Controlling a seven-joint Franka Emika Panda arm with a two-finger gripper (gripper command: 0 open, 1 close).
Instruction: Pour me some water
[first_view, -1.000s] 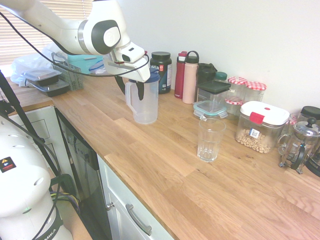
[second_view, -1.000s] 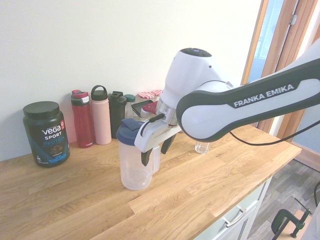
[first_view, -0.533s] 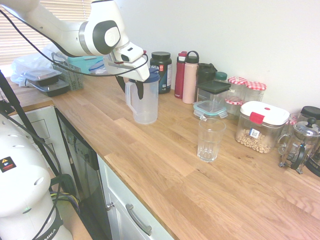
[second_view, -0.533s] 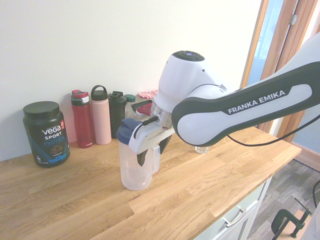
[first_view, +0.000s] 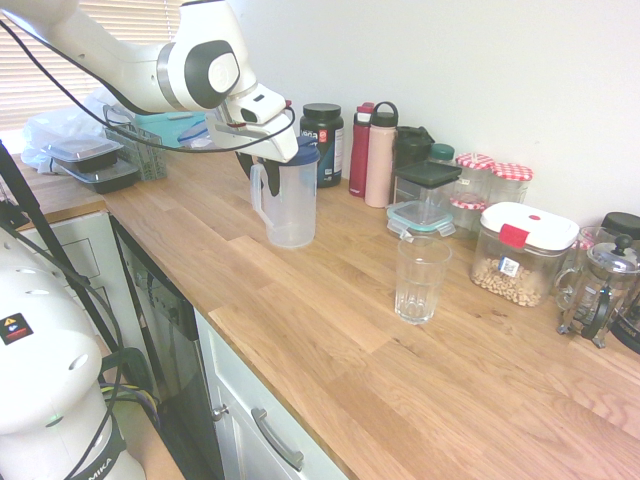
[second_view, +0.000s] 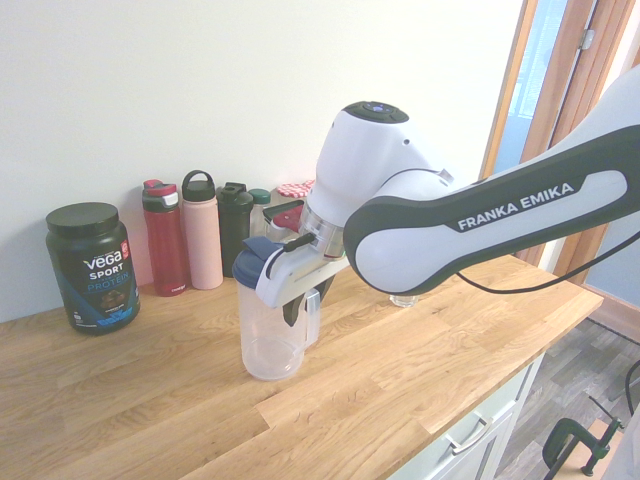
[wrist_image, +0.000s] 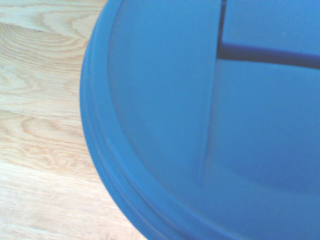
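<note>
A clear plastic jug (first_view: 292, 205) with a blue lid (wrist_image: 200, 125) stands upright on the wooden counter (first_view: 330, 330). My gripper (first_view: 262, 180) reaches down from above beside the lid, and its dark fingers are closing on the jug's side handle (second_view: 310, 312). In the second exterior view the jug (second_view: 268, 335) rests on the counter with the gripper (second_view: 303, 305) at its handle. Whether the jug holds water I cannot tell. An empty ribbed drinking glass (first_view: 421, 278) stands further right along the counter, apart from the jug. Behind the arm, only the glass's base (second_view: 404, 297) shows.
Along the wall behind stand a black protein tub (first_view: 322, 143), red and pink bottles (first_view: 371, 152), storage boxes (first_view: 522, 252), jars and a French press (first_view: 600, 292). Food containers (first_view: 90, 160) sit at the counter's left end. The counter's front edge (first_view: 250, 385) runs close by.
The arm stayed at about the same height, and the fingers, spread either side of the handle before, are coming together on it. The jug and glass have not moved.
</note>
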